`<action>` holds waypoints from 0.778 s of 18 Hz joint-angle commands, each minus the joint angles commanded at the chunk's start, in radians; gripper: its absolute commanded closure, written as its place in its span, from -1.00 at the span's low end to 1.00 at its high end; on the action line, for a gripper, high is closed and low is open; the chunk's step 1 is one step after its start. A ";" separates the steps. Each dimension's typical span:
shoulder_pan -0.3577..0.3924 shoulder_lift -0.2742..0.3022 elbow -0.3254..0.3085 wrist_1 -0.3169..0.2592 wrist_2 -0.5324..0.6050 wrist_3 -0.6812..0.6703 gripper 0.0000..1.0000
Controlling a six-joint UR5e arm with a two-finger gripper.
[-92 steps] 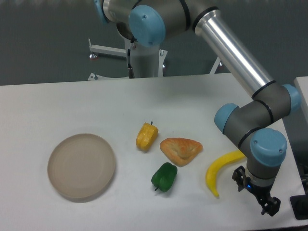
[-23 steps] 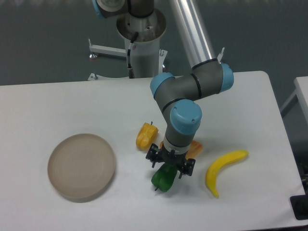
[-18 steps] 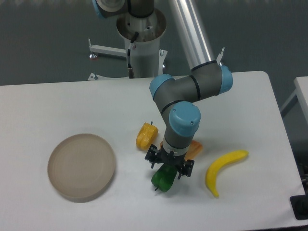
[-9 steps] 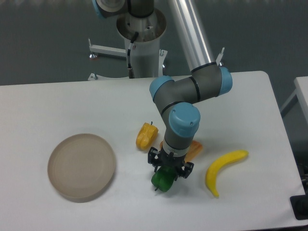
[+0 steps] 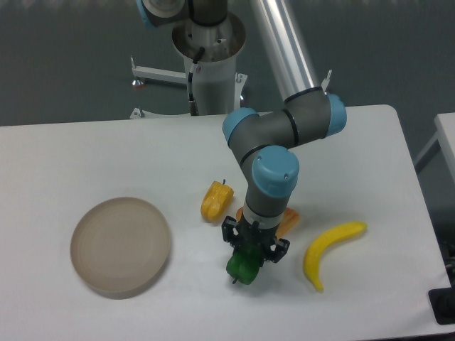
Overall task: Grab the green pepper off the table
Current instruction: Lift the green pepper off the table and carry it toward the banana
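Observation:
The green pepper (image 5: 242,267) is a small glossy dark-green pepper held just above the white table (image 5: 106,156), near the front middle. My gripper (image 5: 252,245) stands right over it, fingers closed around its upper half. The arm hides the pepper's top. The pepper no longer rests on the table.
A yellow-orange pepper (image 5: 215,201) lies just left of the arm. An orange pastry (image 5: 288,219) is mostly hidden behind the wrist. A banana (image 5: 327,250) lies to the right. A round beige plate (image 5: 120,246) sits at the left.
The arm came from the table's right edge to the green pepper. In the last second the fingers closed in from wide apart onto the pepper.

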 joint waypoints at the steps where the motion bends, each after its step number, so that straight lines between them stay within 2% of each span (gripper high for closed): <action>1: 0.005 0.008 0.000 -0.002 0.002 0.026 0.15; 5: 0.051 0.026 0.012 -0.005 0.050 0.149 0.16; 7: 0.078 0.038 0.023 -0.034 0.074 0.202 0.16; 14: 0.106 0.040 0.061 -0.048 0.118 0.281 0.16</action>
